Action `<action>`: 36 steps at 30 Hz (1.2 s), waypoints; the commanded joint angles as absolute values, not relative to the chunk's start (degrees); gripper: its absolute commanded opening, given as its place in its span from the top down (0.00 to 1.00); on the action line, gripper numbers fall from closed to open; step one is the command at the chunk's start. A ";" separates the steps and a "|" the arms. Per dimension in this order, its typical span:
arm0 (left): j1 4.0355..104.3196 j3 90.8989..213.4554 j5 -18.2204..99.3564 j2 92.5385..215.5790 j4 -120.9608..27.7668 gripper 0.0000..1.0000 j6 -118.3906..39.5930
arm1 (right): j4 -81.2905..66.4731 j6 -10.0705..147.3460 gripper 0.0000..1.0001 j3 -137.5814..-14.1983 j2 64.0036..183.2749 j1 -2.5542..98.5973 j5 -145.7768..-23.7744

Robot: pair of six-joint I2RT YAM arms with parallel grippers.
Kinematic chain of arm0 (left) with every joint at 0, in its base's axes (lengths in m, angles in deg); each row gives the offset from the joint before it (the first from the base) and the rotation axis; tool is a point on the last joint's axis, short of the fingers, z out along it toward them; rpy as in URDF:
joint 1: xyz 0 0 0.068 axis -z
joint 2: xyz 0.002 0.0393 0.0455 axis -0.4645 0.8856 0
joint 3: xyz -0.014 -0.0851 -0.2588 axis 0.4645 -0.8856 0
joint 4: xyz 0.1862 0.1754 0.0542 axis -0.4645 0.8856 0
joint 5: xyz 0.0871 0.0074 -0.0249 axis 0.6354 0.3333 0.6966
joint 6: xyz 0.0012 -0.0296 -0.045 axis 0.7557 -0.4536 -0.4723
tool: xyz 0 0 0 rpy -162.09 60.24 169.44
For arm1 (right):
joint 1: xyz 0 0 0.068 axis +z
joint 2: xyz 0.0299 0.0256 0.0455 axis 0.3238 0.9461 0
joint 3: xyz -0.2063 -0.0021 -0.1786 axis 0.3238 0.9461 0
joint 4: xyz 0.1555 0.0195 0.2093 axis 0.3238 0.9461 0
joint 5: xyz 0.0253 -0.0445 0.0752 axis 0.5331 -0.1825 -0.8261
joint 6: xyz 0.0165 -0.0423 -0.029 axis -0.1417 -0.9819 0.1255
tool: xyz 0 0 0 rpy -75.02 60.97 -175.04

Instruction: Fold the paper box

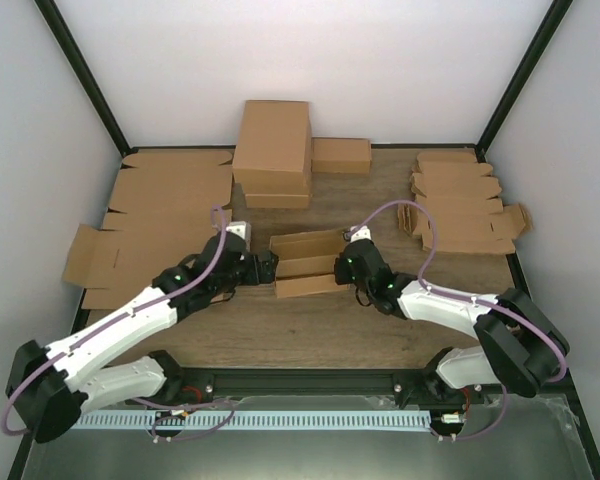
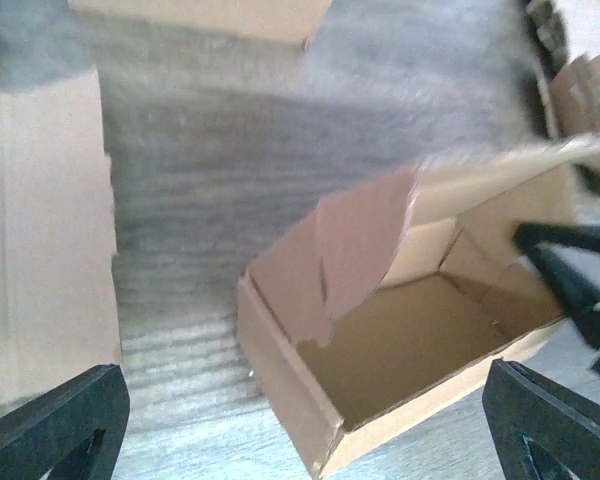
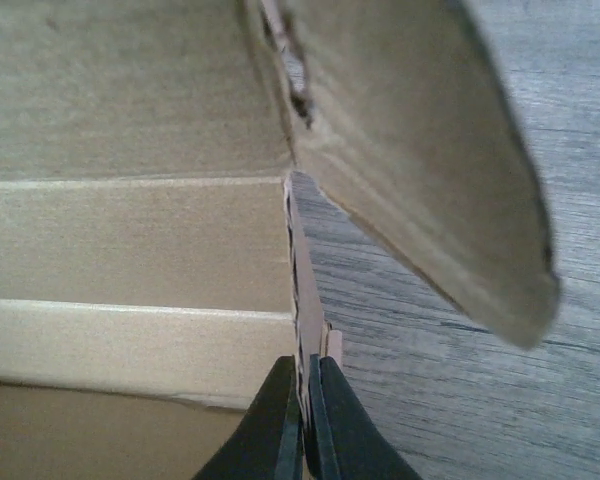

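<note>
The paper box (image 1: 308,262), a small half-formed tray of plain brown cardboard, sits in the middle of the grey-brown wooden table (image 1: 310,335), between the two arms. Its long walls are up, and one end flap (image 2: 365,240) leans inward over the open bottom.

The right gripper (image 3: 305,405) has its jaws pressed together on a thin upright cardboard edge at the right end of the box. The sheet is pinched flat between the two black fingers (image 3: 275,425). Seen from above, that gripper (image 1: 342,268) sits right against the box's end.

The left gripper (image 1: 268,268) is at the box's other end with its jaws spread wide. In its own camera the two dark fingertips (image 2: 60,425) stand far apart at the bottom corners, and the near corner of the box lies between and ahead of them. It holds nothing; I cannot tell whether it touches the cardboard.

Behind the box there is a stack of closed brown cardboard boxes (image 1: 272,150). Large flat cardboard sheets (image 1: 160,215) lie to the left, and a pile of die-cut blanks (image 1: 465,205) lies to the right.
</note>
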State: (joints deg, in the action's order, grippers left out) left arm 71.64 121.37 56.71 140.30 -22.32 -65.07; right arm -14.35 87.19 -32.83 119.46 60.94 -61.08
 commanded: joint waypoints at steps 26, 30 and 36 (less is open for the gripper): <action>69.38 151.36 37.94 166.52 -6.44 0.41 -24.55 | -19.04 80.26 0.99 -30.72 117.38 61.43 -67.56; 69.46 151.40 37.60 167.45 -5.70 0.59 -24.21 | -18.90 80.50 0.99 -30.71 117.80 61.43 -68.23; 70.10 151.15 37.51 168.28 -5.38 0.81 -24.35 | -16.74 79.77 0.91 -31.25 116.64 61.43 -66.31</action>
State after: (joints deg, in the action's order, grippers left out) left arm 69.37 149.85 38.20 167.36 -5.95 -24.90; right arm -18.24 79.45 -30.93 118.33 60.98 -67.46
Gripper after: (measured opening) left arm 0.224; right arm 0.052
